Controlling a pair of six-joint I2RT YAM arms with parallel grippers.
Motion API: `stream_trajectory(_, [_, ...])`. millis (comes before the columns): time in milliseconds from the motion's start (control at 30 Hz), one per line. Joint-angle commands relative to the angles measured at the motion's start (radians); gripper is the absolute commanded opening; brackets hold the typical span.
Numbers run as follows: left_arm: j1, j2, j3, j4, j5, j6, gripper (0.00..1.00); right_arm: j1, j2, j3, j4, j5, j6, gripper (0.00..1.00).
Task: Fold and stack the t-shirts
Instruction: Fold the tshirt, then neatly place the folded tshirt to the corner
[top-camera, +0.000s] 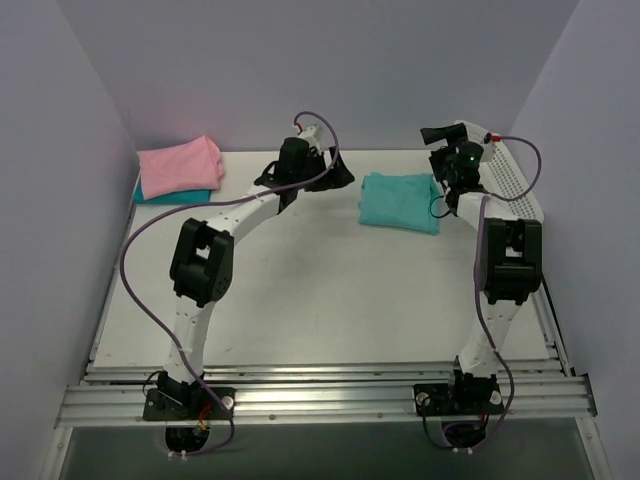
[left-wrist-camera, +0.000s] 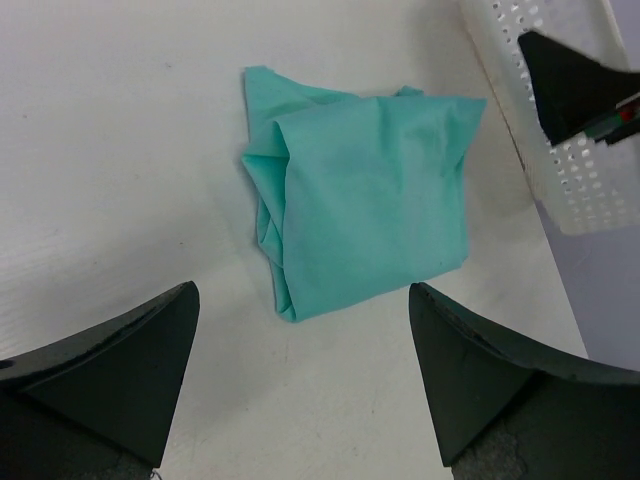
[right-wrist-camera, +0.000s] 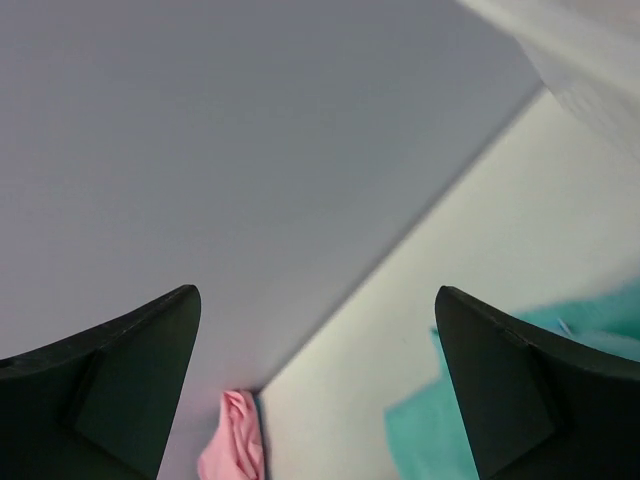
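Observation:
A teal-green t-shirt (top-camera: 400, 201) lies folded on the table at the back right; it lies in the middle of the left wrist view (left-wrist-camera: 370, 195). A folded pink t-shirt (top-camera: 178, 165) lies on a darker teal-blue t-shirt (top-camera: 168, 197) in the back left corner. My left gripper (top-camera: 318, 178) is open and empty, just left of the teal-green shirt and above the table (left-wrist-camera: 302, 300). My right gripper (top-camera: 437, 150) is open and empty, raised by the shirt's right edge, facing left (right-wrist-camera: 315, 295). Its view shows the pink shirt (right-wrist-camera: 232, 440) far off and part of the teal-green shirt (right-wrist-camera: 440, 435).
A white mesh basket (top-camera: 515, 180) stands along the table's right edge, close to the right arm; it shows in the left wrist view (left-wrist-camera: 570, 170). Grey walls enclose the table on the left, back and right.

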Motion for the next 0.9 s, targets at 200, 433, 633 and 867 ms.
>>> stream_trajectory(200, [0.006, -0.128, -0.082, 0.102, -0.004, 0.043, 0.94, 0.003, 0.211, 0.278, 0.339, -0.113, 0.061, 1.00])
stream_trajectory(433, [0.014, -0.115, -0.092, 0.112, 0.013, 0.014, 0.94, 0.011, 0.024, 0.056, 0.370, -0.118, -0.003, 1.00])
stream_trajectory(633, [0.025, -0.095, -0.166, 0.172, -0.035, -0.069, 0.94, 0.094, -0.242, -0.160, 0.236, -0.049, -0.144, 1.00])
stream_trajectory(867, [0.040, -0.023, -0.167, 0.218, 0.011, -0.144, 0.94, 0.203, -0.330, -0.241, 0.141, 0.074, -0.225, 0.85])
